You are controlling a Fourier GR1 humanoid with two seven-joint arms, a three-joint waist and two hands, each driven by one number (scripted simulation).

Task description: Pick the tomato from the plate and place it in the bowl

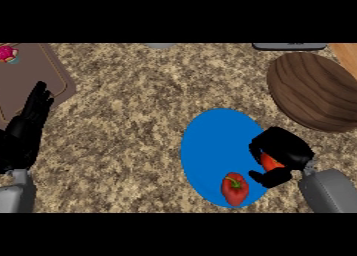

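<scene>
Red-orange tomato (pixel 269 161) mostly hidden inside curled right hand (pixel 283 152) over blue plate (pixel 210 150)

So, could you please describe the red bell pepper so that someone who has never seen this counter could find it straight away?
Start at the blue plate in the middle of the speckled stone counter, below the wooden bowl. The red bell pepper lies on the plate's lower edge, left of the right hand. Unlike the tomato, a red-orange patch mostly hidden within that hand's curled fingers, it lies uncovered and has a green stem.
</scene>
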